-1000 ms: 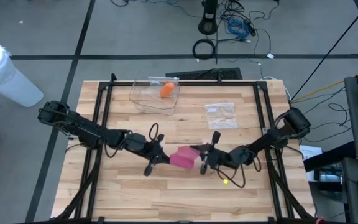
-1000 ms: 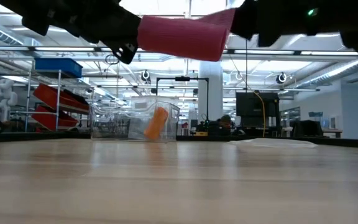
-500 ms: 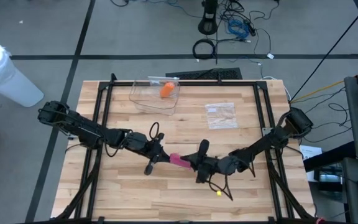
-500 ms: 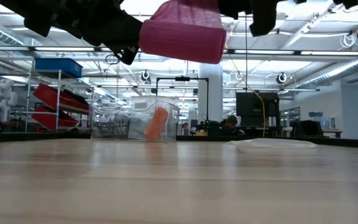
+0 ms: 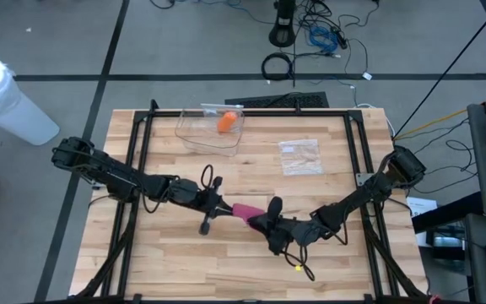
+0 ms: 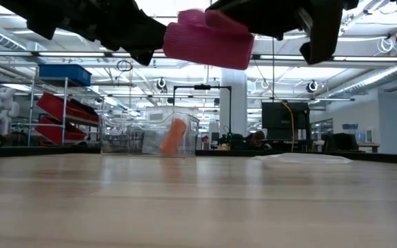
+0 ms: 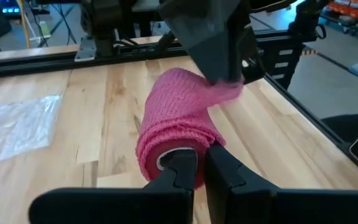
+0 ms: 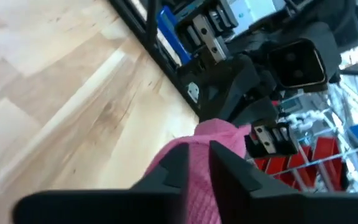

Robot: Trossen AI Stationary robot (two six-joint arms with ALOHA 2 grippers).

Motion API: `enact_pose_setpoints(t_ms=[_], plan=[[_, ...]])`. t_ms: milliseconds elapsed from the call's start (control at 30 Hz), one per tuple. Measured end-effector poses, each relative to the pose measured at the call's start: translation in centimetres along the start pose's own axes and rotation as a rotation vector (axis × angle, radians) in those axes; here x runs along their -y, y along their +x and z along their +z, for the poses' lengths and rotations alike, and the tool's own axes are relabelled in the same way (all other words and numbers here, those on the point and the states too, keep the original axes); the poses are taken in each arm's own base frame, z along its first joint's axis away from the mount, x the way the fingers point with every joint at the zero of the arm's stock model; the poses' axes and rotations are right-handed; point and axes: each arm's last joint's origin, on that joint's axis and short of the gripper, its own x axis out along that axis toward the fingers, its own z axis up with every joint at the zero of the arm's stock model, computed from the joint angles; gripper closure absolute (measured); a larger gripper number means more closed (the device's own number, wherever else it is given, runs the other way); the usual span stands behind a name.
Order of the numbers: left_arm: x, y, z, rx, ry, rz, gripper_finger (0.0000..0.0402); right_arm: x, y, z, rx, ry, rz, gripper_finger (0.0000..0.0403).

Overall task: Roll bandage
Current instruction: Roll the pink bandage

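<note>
- Bandage (image 5: 241, 210), high view: a pink roll held in the air over the middle of the wooden table (image 5: 327, 262), between the left gripper (image 5: 217, 208) and the right gripper (image 5: 264, 221). The step in hand appears to be the winding itself, with one end of the roll pinned while the loose tail is carried round it. A clear plastic tub (image 5: 210, 127) at the far edge of the table holds one orange object (image 5: 225, 122); a flat clear bag (image 5: 299, 155) lies on the wood, well apart from the tub.
- Low view: the bandage (image 6: 208, 38) hangs well clear of the tabletop, with dark arm parts on both sides. The tub (image 6: 158, 135) with its orange object (image 6: 173, 136) stands far behind.
- Left wrist view: the left gripper (image 7: 199, 163) is clenched on the near end of the roll (image 7: 176, 132); the loose tail runs up to the other arm.
- Right wrist view: the right gripper (image 8: 197, 160) has its fingers close together about the pink cloth (image 8: 205, 163); whether it grips or is letting go cannot be told.
- Next move, as a judgement: take a new hold on the tail and lay on another turn, keeping the cloth taut so that the roll does not slacken.
</note>
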Motion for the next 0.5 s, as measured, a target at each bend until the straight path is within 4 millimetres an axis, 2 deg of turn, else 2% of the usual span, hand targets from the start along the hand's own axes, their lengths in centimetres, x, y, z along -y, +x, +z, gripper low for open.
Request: enact_pose_setpoints(t_ms=[267,367,500], plan=[[-0.1,0.0,0.0,0.0,0.091,0.039,0.0388,-0.3,-0.5,0.5,-0.005,-0.168,-0.023,0.0234],[-0.3,0.0,0.0,-0.004,0.132,0.082,0.0388,-0.6,-0.9,0.8,0.004,-0.179,-0.021,0.022],[-0.3,0.0,0.0,-0.009,0.188,0.105,0.0388,-0.8,-1.3,1.1,-0.013,-0.181,-0.04,0.0223]])
